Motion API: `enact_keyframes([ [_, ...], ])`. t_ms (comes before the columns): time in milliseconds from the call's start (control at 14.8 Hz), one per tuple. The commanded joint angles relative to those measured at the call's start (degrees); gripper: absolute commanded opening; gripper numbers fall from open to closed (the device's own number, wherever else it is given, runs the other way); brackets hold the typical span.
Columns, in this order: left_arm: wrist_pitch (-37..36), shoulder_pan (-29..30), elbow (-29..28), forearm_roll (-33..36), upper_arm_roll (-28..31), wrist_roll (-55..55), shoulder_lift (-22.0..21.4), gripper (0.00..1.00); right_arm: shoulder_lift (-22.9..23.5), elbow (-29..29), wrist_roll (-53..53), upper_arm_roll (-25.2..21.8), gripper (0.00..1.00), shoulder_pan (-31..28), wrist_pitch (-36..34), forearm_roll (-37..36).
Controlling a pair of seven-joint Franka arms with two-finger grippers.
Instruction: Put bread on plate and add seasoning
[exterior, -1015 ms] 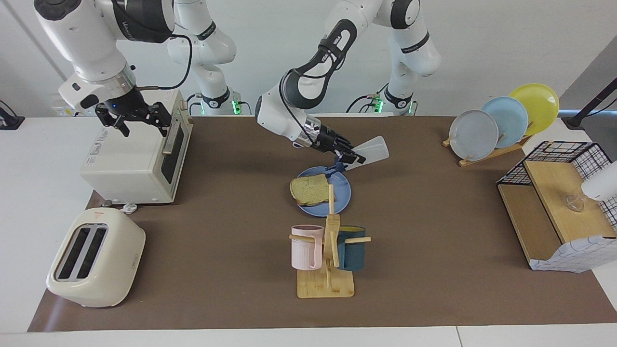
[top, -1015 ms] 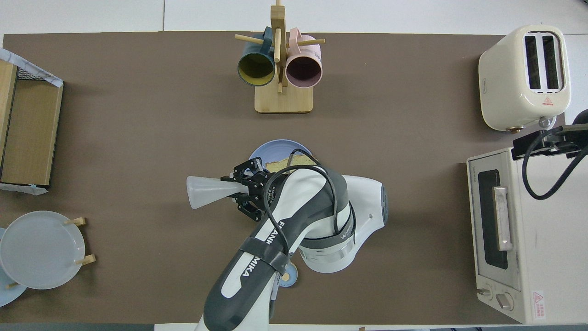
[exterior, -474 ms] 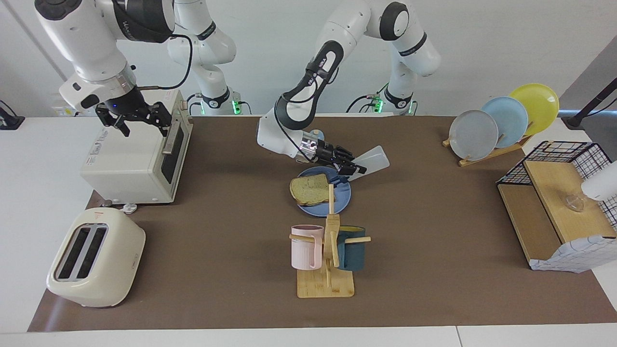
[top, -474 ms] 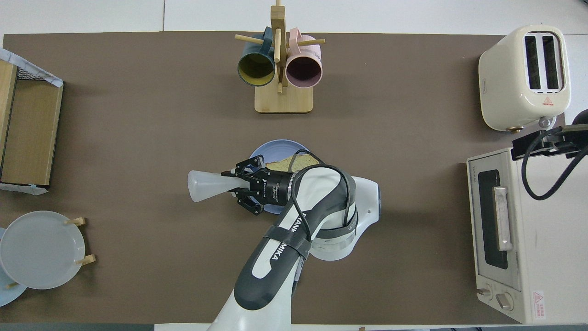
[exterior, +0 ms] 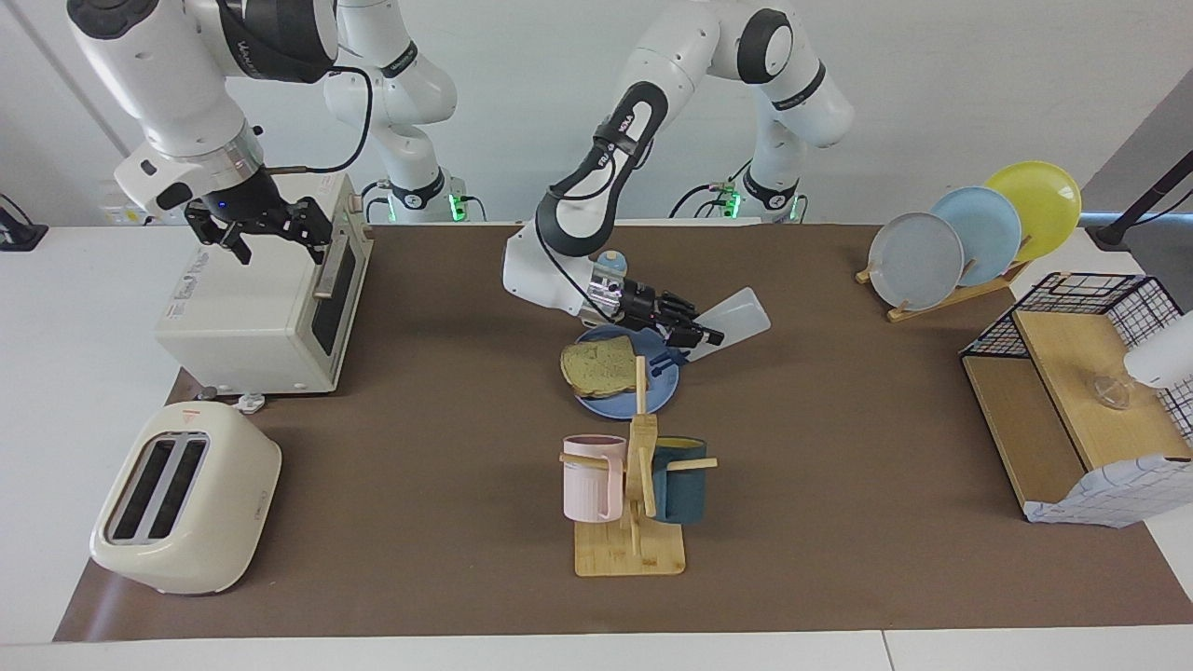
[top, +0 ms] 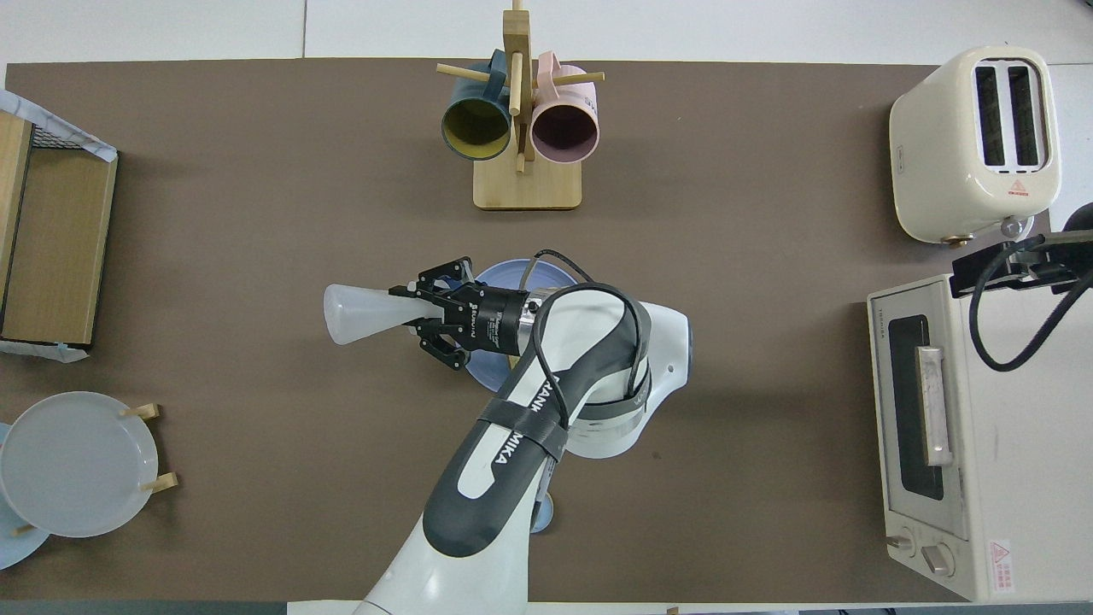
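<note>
Facing view: my left gripper [exterior: 701,335] clamps the seasoning [exterior: 736,317], tipped over the plate [exterior: 664,380]; the bread [exterior: 598,364] lies on it below. My right gripper [exterior: 261,233] hangs wide over the oven [exterior: 252,317].

Overhead view: my arm hides the bread; the seasoning [top: 359,313] juts sideways from the left gripper [top: 410,307].

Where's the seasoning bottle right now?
The seasoning bottle is in the left gripper, tipped cap-down over the blue plate beside the bread, mid-table.

Brown-matted table [exterior: 839,522]: plate [exterior: 664,395], toaster [exterior: 185,499], oven [exterior: 261,308].
</note>
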Motion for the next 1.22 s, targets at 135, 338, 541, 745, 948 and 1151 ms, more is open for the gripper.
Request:
enact_keyframes([
  [135,-1.8,-0.9,2.2,0.8,-0.2,0.3,1.3,0.11,-0.6,-0.5,-1.4,0.0,1.00,-0.4,-0.5,0.7],
  [338,-3.9,-4.5,3.9,-2.9,-0.2,0.2,1.4,0.11,-0.6,-0.5,-1.4,0.0,1.00,-0.4,-0.5,0.7],
  [541,-6.1,-8.2,5.0,-5.6,-0.1,0.1,1.3,0.11,-0.6,-0.5,-1.4,0.0,1.00,-0.3,-0.5,0.7],
  [745,-7.1,-9.4,5.5,-6.2,-0.1,0.1,1.3,0.11,-0.6,-0.5,-1.4,0.0,1.00,-0.4,-0.5,0.7],
  [948,-6.3,-7.0,5.4,-5.7,-0.1,0.0,1.5,0.11,-0.6,-0.5,-1.4,0.0,1.00,-0.4,-0.5,0.7],
  [1151,-3.5,-2.1,5.4,-4.5,0.0,-0.1,2.4,0.10,-0.6,-0.5,-1.4,0.0,1.00,-0.4,-0.5,0.7],
])
